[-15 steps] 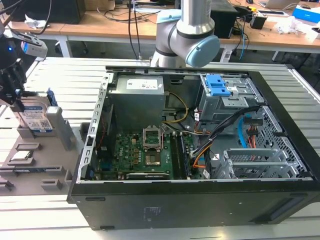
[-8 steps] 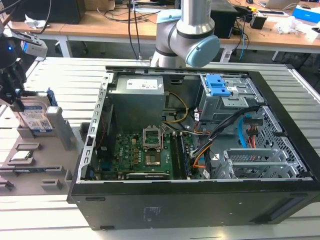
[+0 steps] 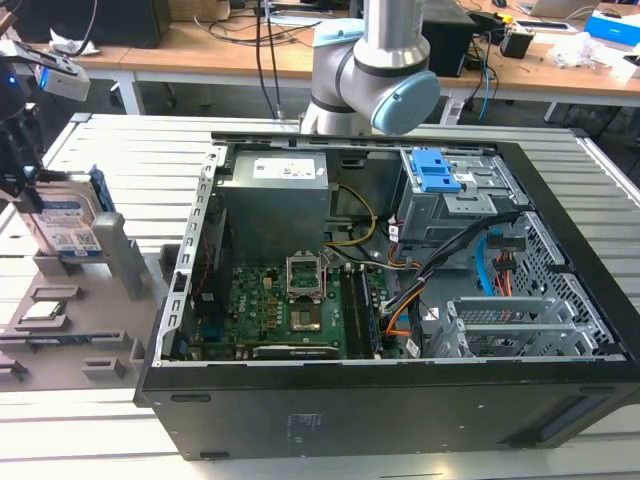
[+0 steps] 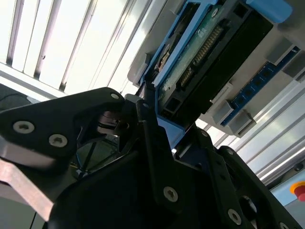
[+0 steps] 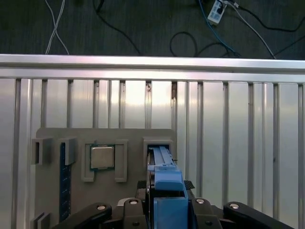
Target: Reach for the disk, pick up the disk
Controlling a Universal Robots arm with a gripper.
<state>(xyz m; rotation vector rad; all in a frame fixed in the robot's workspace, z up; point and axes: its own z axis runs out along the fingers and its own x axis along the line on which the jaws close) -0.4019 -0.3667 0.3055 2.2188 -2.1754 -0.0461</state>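
At the exterior view's left edge, the gripper meets the disk, which stands upright on its edge at a holder of the grey plate. One grey post rises just beside the disk on the exterior view's right. One chip lies flat on the plate, nearer the camera. One open case lies on the slatted table, its side wall just beside the plate. Bare slats run between the plate and the table's far rim, and one arm rises behind the case. In the second wrist view, the gripper is closed narrow on the disk, jaws against the blue frame. The disk's green board and connector edge face the camera, with table slats beyond it. In the first wrist view, the disk appears edge-on, in a slot close to one side edge of the plate. The gripper clamps it, one jaw against each face. Count on the plate: one disk, one chip seated in a square recess, and one blue strip in a narrow slot. Open table lies between the plate and the table rim, and cables lie on the floor past that rim.
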